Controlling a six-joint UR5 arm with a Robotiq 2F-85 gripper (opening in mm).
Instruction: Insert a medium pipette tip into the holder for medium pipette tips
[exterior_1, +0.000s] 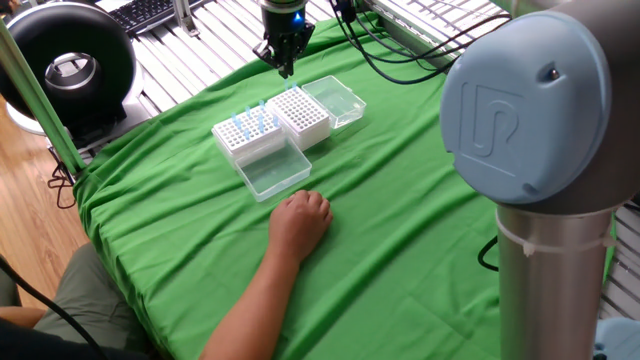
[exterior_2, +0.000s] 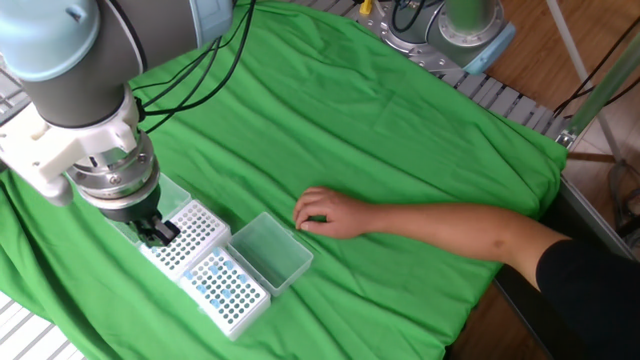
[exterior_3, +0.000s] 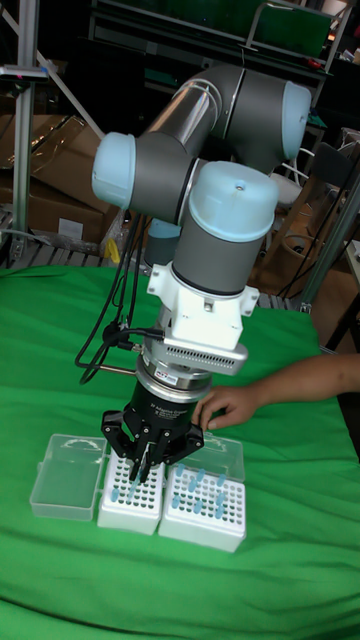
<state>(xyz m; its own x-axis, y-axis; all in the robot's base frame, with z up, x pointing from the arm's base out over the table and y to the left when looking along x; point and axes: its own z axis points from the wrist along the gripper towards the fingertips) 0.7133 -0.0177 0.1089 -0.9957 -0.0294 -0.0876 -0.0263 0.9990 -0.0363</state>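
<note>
The holder for medium pipette tips (exterior_1: 303, 115) (exterior_2: 196, 228) (exterior_3: 125, 502) is the white block with a dense grid of holes. Its clear lid (exterior_1: 337, 98) (exterior_3: 65, 472) lies folded open beside it. My gripper (exterior_1: 286, 68) (exterior_2: 160, 236) (exterior_3: 143, 470) hangs point-down just above the holder's far side, its fingers drawn together. In the tall fixed view a thin medium pipette tip (exterior_3: 142, 478) shows as a sliver below the fingers, pointing down at the grid. It is too fine to make out in the other views.
A second white rack (exterior_1: 245, 135) (exterior_2: 228, 290) (exterior_3: 205, 505) holding blue tips stands against the holder, its clear lid (exterior_1: 277, 170) (exterior_2: 270, 250) open. A person's hand (exterior_1: 300, 222) (exterior_2: 322, 212) (exterior_3: 225, 405) rests on the green cloth close to that lid. A black fan (exterior_1: 70, 65) stands off the table's corner.
</note>
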